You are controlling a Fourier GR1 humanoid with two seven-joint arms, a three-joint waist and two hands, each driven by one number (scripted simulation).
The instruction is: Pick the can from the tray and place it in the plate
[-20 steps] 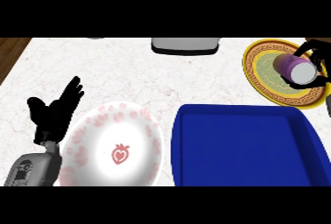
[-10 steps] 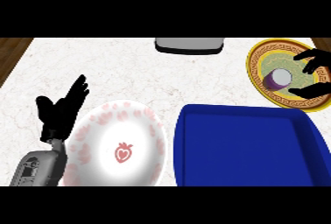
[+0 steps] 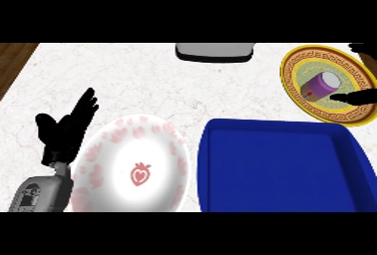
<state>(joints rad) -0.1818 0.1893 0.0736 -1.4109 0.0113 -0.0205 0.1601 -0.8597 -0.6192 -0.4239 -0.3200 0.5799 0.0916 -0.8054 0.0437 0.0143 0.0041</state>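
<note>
While can lies plated, fingers (right hand) spread.

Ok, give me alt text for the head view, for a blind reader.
A purple can lies in a yellow plate at the upper right, with the right hand open around it. Below is a blue tray; at the left, the open left hand rests beside a white plate with a strawberry.

White marbled counter, brown wood, perhaps floor, beyond its left edge.
</note>
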